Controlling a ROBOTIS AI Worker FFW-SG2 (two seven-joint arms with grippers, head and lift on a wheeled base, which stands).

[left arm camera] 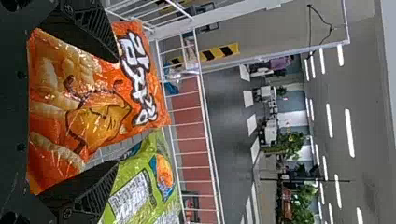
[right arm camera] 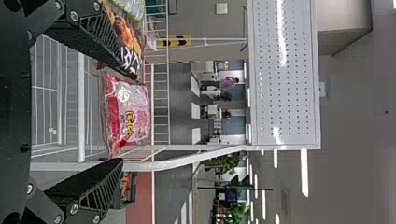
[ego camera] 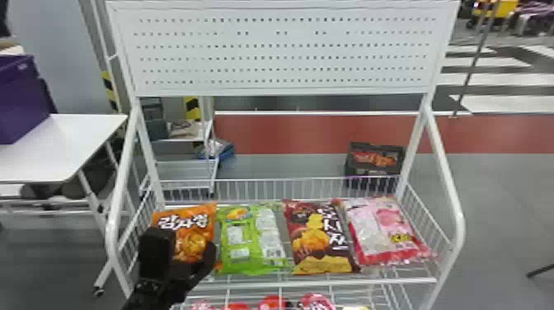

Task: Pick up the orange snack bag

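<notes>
In the head view my left gripper (ego camera: 187,247) is at the front of the orange snack bag (ego camera: 193,218), which lies at the far left of the basket shelf. The left wrist view has the left gripper (left arm camera: 114,112) open, one finger on each side of the orange snack bag (left arm camera: 107,100); whether they touch it I cannot tell. One finger overlaps the green bag's edge. My right gripper (right arm camera: 119,114) stands open in the right wrist view, with a pink bag farther off between its fingers.
Right of the orange bag lie a green bag (ego camera: 251,243), a dark brown bag (ego camera: 323,237) and a pink bag (ego camera: 385,231). A white wire rim (ego camera: 329,282) runs along the shelf's front, above a lower shelf with red packages. A white table (ego camera: 82,136) stands at the left.
</notes>
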